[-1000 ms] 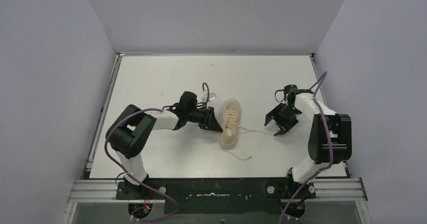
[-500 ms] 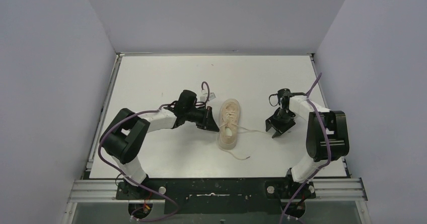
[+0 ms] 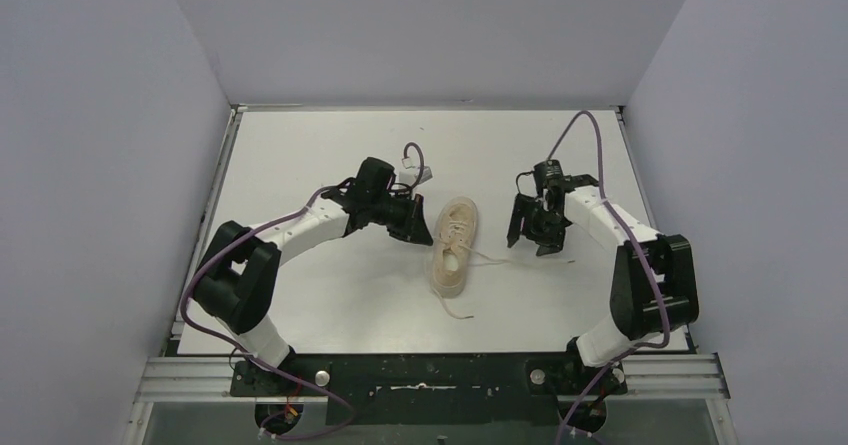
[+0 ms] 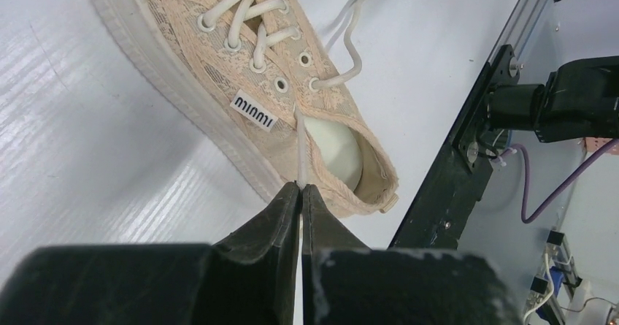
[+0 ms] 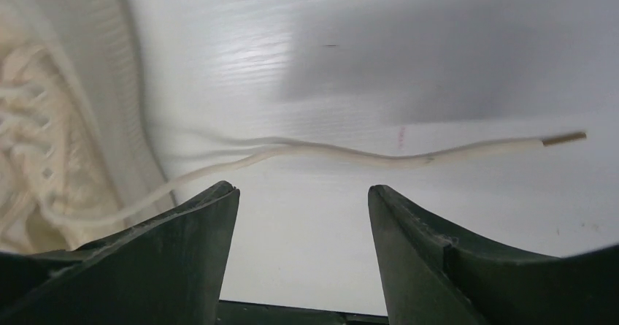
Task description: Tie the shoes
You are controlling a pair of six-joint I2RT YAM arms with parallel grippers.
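Pinching one lace (image 4: 299, 146) of the sneaker (image 4: 219, 62) at the table's (image 4: 87, 157) middle, the shut left gripper (image 4: 300, 188) may drag the sneaker and shift the loose lace (image 5: 379, 155) from beneath the open right gripper (image 5: 303, 197).

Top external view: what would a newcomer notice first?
A small cream-beige lace low-top sneaker sits in the middle of the white table. The left gripper is shut on one thin cream lace beside the shoe's opening. The right gripper stands open, with the other lace lying loose on the table just ahead of it.
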